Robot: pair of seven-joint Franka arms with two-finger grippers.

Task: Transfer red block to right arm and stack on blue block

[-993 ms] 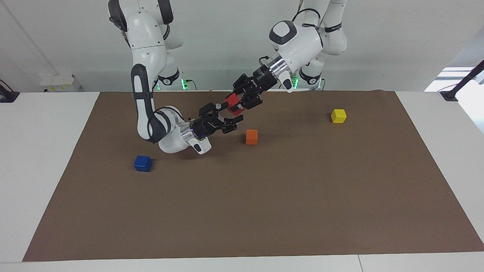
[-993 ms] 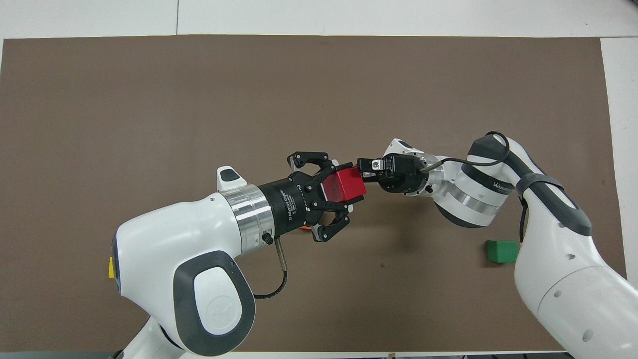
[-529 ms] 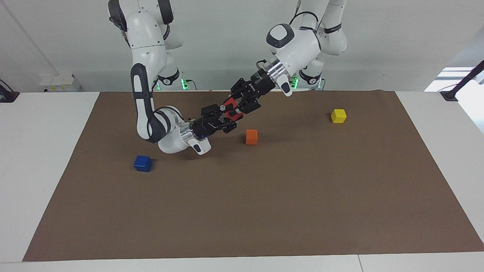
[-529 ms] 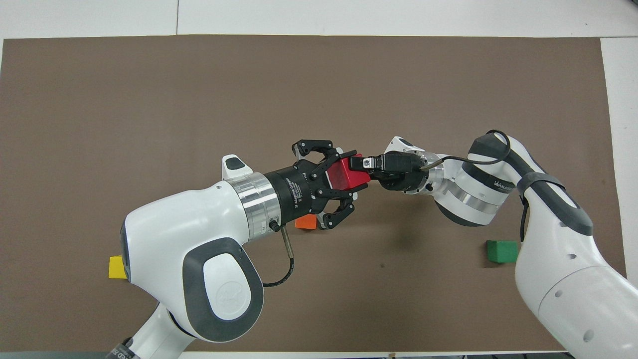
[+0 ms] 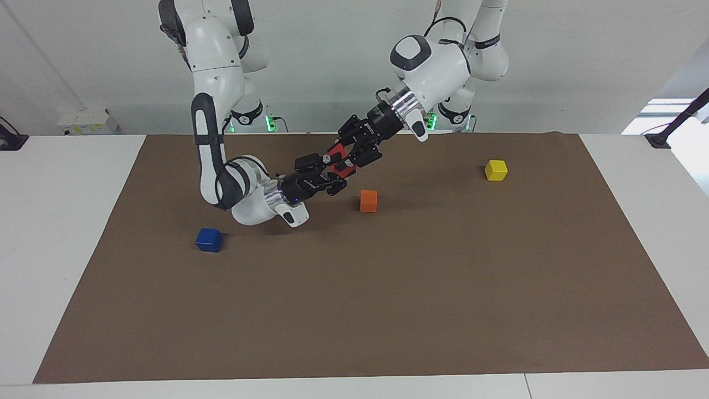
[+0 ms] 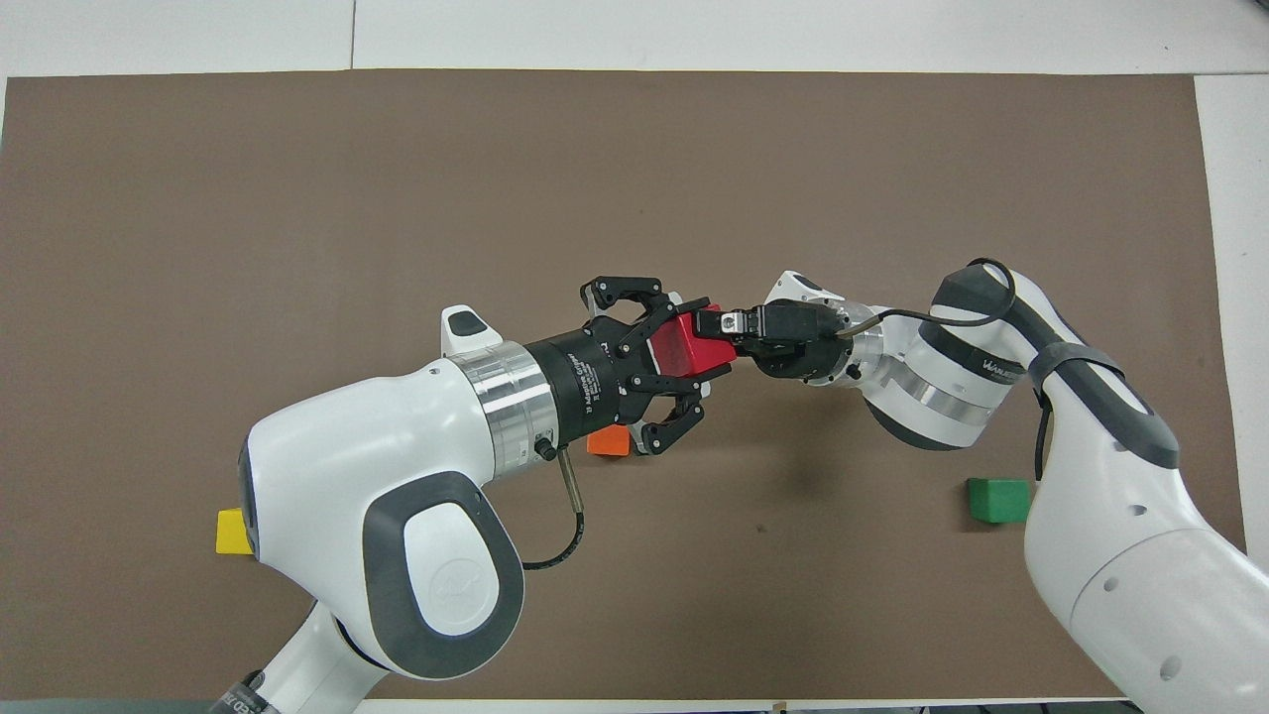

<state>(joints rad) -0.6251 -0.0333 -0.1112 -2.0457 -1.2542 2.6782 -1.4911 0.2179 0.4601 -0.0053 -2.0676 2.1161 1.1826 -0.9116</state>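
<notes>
Since a second ago we see the right gripper (image 5: 328,176) clamp onto the red block (image 6: 689,349), left gripper (image 5: 348,157) also gripping it, mid-air above the mat (image 5: 388,288) near the orange cube (image 5: 368,200)

Orange cube (image 5: 368,200), yellow cube (image 5: 496,170), green cube (image 6: 997,500), brown mat (image 5: 388,310)

the right gripper (image 5: 330,168) has clamped onto the red block (image 5: 336,158), which the left gripper (image 5: 348,155) still holds.
</notes>
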